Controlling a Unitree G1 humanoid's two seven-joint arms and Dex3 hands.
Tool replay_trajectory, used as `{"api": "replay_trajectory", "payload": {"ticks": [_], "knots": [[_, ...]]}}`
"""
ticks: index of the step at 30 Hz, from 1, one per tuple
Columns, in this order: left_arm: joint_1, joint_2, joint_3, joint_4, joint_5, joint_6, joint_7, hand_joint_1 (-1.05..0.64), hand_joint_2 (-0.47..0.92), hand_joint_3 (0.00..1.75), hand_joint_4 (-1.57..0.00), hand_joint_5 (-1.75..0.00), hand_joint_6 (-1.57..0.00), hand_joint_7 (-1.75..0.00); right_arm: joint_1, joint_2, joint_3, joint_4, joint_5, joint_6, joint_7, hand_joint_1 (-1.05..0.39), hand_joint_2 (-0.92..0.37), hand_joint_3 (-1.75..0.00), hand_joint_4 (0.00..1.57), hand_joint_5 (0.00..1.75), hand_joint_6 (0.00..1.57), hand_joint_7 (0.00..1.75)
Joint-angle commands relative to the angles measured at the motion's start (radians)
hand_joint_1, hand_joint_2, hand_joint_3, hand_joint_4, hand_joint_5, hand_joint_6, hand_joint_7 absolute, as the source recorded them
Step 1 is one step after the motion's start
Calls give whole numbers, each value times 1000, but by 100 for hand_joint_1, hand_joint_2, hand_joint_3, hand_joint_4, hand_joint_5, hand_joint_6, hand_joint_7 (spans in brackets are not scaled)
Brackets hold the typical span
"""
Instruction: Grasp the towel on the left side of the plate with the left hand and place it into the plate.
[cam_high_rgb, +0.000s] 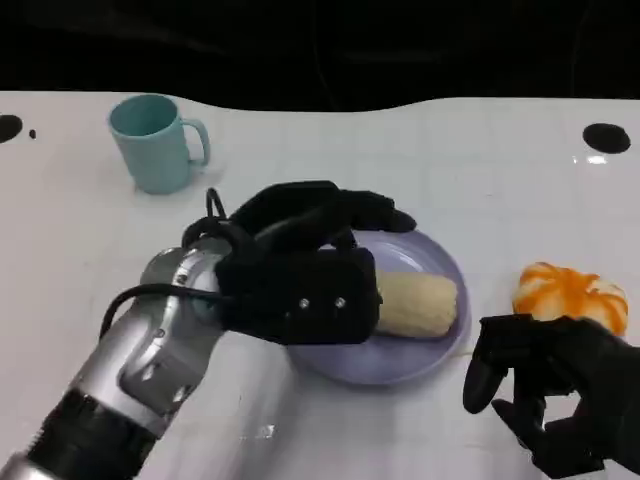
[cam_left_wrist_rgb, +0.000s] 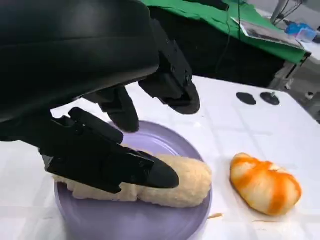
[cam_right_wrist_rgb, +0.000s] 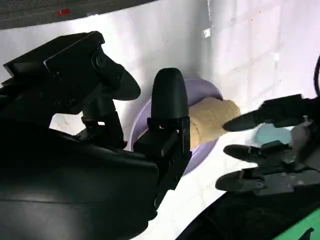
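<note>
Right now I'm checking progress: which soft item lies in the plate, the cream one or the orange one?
The cream rolled towel lies in the purple plate, under the left hand. The orange-and-white item sits on the table beside it.

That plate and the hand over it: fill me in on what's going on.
The rolled cream towel lies in the purple plate. The left hand hovers over the plate, its fingers above the towel, not gripping it. The right hand hovers nearly closed near an orange-and-white object. A teal mug stands behind.
</note>
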Motion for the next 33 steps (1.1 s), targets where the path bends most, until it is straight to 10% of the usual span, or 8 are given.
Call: {"api": "replay_trajectory", "payload": {"ticks": [1, 8, 13, 20, 33], "knots": [[64, 37, 85, -112, -121, 71, -75, -32, 92, 25, -86, -88, -90, -14, -3, -7, -8, -2, 2, 10, 1, 2, -55, -110, 74, 175, 71, 142], [183, 62, 220, -262, -364, 202, -171, -14, 91, 35, -79, -105, -101, -17, -5, -8, -7, -2, 1, 10, 1, 1, -56, -109, 74, 175, 71, 142], [297, 65, 294, -378, -475, 270, -152, -12, 66, 77, -77, -116, -105, -27, -6, -5, -6, 0, 1, 11, -2, 2, -55, -109, 74, 175, 71, 143], [487, 17, 414, -653, -633, 557, -52, -13, 44, 123, -77, -141, -85, -96, -7, -5, -14, -3, 10, 12, 2, 3, -55, -110, 73, 175, 71, 142], [629, 40, 512, -863, -831, 861, 45, -8, 52, 127, -76, -174, -73, -148, 5, -21, -55, 30, 28, -29, 18, 1, -55, -110, 74, 175, 72, 142]]}}
